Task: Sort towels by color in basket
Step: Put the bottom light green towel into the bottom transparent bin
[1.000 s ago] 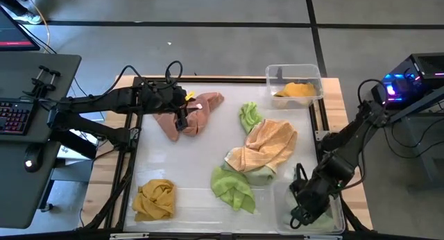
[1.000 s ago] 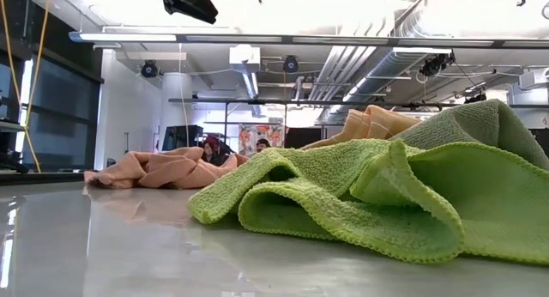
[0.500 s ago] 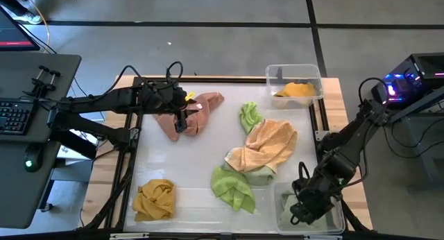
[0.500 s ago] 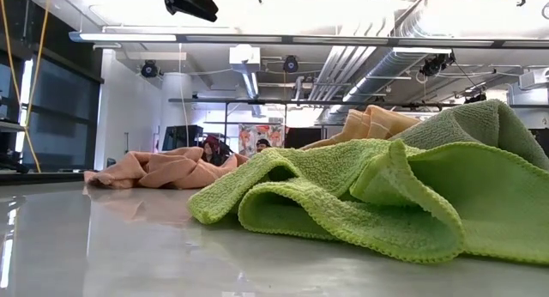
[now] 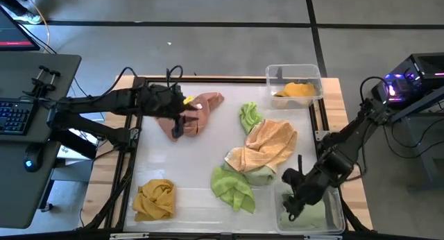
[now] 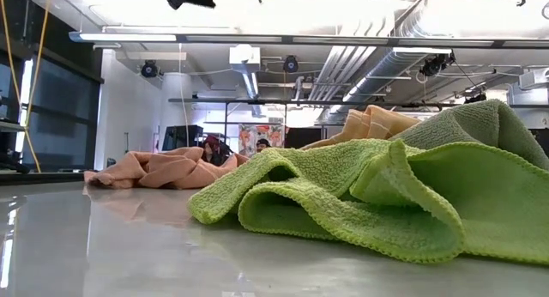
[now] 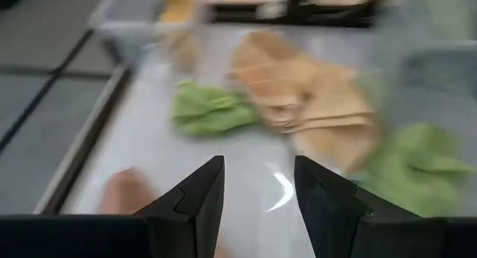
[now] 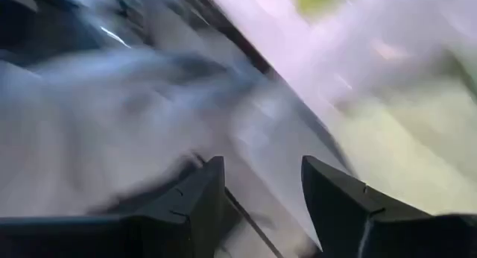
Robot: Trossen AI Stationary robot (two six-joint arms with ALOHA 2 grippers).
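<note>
Towels lie scattered on the surface: salmon towel far left, partly hidden under left gripper, jaws apart, empty. Peach towel covers a green towel. Right gripper, jaws apart, sits over near-right bin; contents unclear.

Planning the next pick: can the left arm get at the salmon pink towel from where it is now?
Probably yes. The left gripper hangs right over the salmon pink towel with its fingers open and empty, and nothing lies on that towel. The other towels sit apart from it, so the way down looks free.
</note>
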